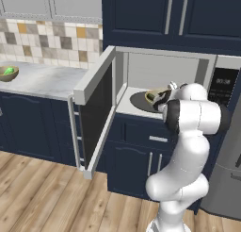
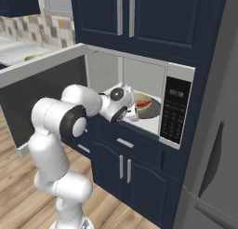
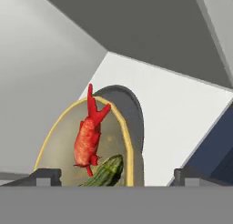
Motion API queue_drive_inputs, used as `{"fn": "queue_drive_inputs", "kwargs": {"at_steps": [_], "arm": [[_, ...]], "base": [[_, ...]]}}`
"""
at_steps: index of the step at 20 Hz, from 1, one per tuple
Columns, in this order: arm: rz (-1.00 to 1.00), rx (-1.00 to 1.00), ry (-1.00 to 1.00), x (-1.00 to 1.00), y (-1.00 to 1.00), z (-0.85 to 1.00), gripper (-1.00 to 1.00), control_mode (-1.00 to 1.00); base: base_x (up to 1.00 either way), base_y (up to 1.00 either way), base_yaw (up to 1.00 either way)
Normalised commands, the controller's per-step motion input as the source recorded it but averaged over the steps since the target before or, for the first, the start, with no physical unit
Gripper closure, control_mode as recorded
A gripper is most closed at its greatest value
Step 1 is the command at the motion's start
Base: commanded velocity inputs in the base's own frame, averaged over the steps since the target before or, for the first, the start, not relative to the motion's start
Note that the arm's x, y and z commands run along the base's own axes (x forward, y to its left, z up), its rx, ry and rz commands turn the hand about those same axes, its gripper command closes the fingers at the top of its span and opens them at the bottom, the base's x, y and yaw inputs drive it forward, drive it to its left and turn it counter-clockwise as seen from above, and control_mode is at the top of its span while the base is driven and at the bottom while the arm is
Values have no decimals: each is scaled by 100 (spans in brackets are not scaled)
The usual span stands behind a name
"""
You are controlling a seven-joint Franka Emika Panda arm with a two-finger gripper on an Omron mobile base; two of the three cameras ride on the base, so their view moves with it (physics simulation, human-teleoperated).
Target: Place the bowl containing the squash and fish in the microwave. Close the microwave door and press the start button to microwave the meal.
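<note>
I see the bowl (image 3: 61, 150) sitting on the dark round turntable (image 3: 132, 109) inside the microwave (image 1: 164, 68), on the pale cavity floor. In the hand view the fish (image 3: 88, 136) lies in the bowl with its long axis running from the near rim toward the back of the cavity, forked tail pointing away from the hand and up in the picture. The squash (image 3: 104, 173) lies beside the fish's head end, slanted, its upper end pointing up and to the right; its lower end is cut off by the bottom of the view, so I cannot give its full length.

The gripper (image 3: 113, 177) hangs just at the bowl's near rim, jaws spread wide, one dark fingertip (image 3: 45, 176) to the bowl's left and the other past the turntable's right edge. Neither tip is pressed on the rim as far as I can tell; the bowl rests on the turntable on its own.

From the left base view the arm's wrist covers most of the bowl; only a strip of tan rim shows. From the right base view I make out the bowl's far side and a fleck of red, the rest hidden behind the hand.

The microwave door (image 1: 96, 118) stands swung open to the left of the cavity. The black keypad panel (image 2: 175, 111) is at the cavity's right. A second bowl with something green (image 1: 8, 72) sits on the counter far left of the microwave.
</note>
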Motion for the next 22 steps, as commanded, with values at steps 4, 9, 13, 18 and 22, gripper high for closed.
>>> {"fn": "queue_drive_inputs", "kwargs": {"at_steps": [4,9,13,18,22], "arm": [[13,0,0,-98,1,64,-100,-100],[18,-6,0,-98,15,70,-100,-100],[33,-28,7,-100,52,69,-100,-100],[52,-44,1,-100,64,76,-100,-100],[45,-51,0,-100,37,92,-100,-100]], "base": [[0,0,0],[0,0,0],[0,0,0],[0,0,0],[0,0,0]]}}
